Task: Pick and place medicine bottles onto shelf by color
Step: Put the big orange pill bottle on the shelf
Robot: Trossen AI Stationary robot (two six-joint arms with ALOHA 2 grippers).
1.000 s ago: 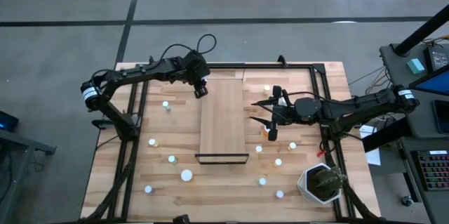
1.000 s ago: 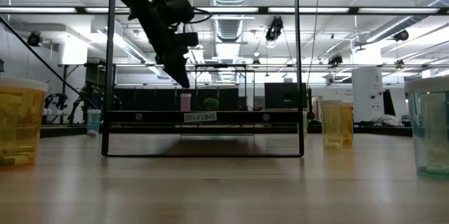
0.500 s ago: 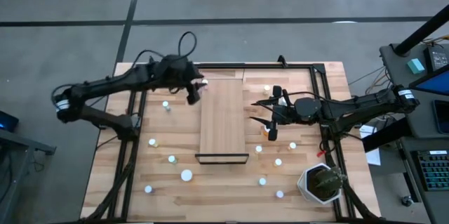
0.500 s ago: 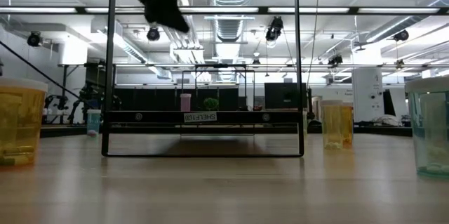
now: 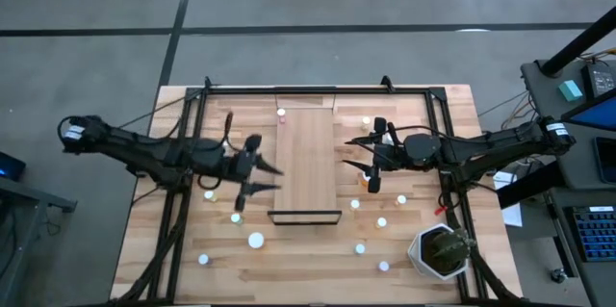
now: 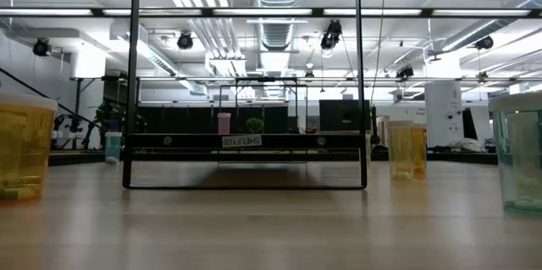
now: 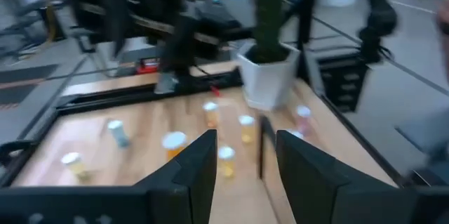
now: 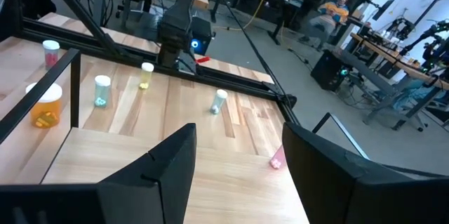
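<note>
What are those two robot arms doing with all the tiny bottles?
They are sorting medicine bottles onto the wooden shelf in the middle of the table. One pink bottle sits at the shelf's far left corner; whether on it or beside it is hard to tell. The left claw hangs open and empty by the shelf's left edge. The right claw waits open on the other side, empty too.

The light-wood shelf (image 5: 306,163) lies lengthwise at the table's centre, its dark rail at 6 o'clock. White-capped medicine bottles (image 5: 256,240) stand scattered upright from 3 to 9 o'clock; a pink one (image 5: 281,114) sits at 12.
</note>
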